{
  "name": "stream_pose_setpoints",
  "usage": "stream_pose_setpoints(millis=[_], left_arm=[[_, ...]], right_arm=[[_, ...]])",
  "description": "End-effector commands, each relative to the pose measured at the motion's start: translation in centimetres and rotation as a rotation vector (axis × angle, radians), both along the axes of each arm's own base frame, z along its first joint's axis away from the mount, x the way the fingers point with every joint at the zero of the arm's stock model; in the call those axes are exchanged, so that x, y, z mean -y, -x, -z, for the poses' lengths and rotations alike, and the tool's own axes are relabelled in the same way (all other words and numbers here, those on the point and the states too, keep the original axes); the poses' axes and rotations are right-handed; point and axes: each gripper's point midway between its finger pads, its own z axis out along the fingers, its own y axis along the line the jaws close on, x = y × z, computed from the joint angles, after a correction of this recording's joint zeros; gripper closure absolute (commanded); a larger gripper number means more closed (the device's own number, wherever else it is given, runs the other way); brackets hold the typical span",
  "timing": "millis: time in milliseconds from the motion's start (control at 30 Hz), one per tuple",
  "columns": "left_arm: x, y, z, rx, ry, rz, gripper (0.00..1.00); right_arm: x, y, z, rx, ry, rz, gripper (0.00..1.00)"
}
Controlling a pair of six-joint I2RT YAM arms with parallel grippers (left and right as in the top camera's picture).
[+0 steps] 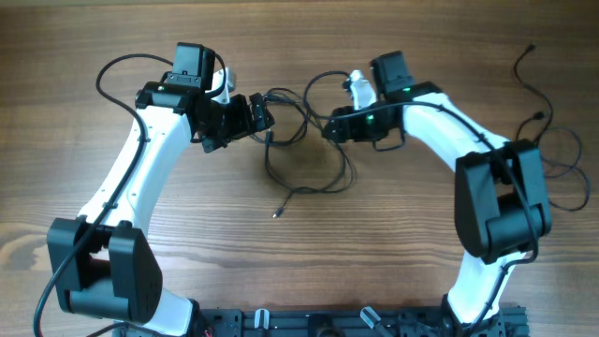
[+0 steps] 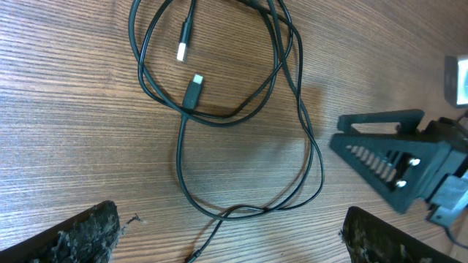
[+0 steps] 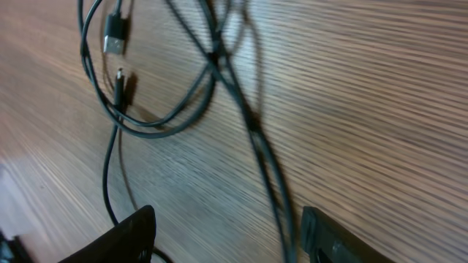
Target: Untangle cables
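Though nowhere near sorted yet, looks like the very first step: getting a hold on the knot before pulling anything apart. Starting big: wooden surface (image 1: 281, 281), with left arm (image 1: 126, 173) and right arm (image 1: 440, 122) reaching in from either side and nearly meeting over the far middle. Left gripper (image 1: 259, 114) with jaws spread wide and nothing in them, parked at the left edge of the tangle. Right gripper (image 1: 329, 126) also with jaws apart, two strands passing down through the gap but not pinched, far as can be told from the right wrist view. Then the cables (image 1: 301, 159): thin black loops lying flat between and just in front of the two grippers, crossing over each other near the top. Long axis roughly from the grippers back toward the robot's base, with one loose tail (image 1: 278, 212) trailing off toward the base and a bit left. Smallest bits: a silver-tipped plug (image 2: 181, 50) and a dark plug (image 2: 194, 89) close together inside the upper loop, both lying about along that same axis. Next move probably calls for closing on two different strands, one per side, then easing apart sideways, slowly, to avoid cinching the crossing tighter.
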Motion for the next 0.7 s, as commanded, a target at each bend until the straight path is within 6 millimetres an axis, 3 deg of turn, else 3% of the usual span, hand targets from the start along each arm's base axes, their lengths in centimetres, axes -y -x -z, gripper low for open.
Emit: stream_pose_setpoints(millis=[0,200,433,667], left_arm=[[0.0,0.1,0.6,-0.006,-0.012,0.015,0.0],[0.0,0.1,0.6,-0.006,-0.012,0.015,0.0],[0.0,0.1,0.6,-0.006,-0.012,0.015,0.0],[0.0,0.1,0.6,-0.006,-0.012,0.014,0.0]], right_arm=[[-1.7,0.0,-0.7,0.074,0.028,-0.048,0.35],[-3.0,-0.5,-1.1,0.119,0.008,-0.064,0.35],[-3.2,-3.2,-1.9,0.247,0.014,-0.038,0.35],[-3.7,-4.4,-0.3,0.253,-0.005,-0.008,0.3]])
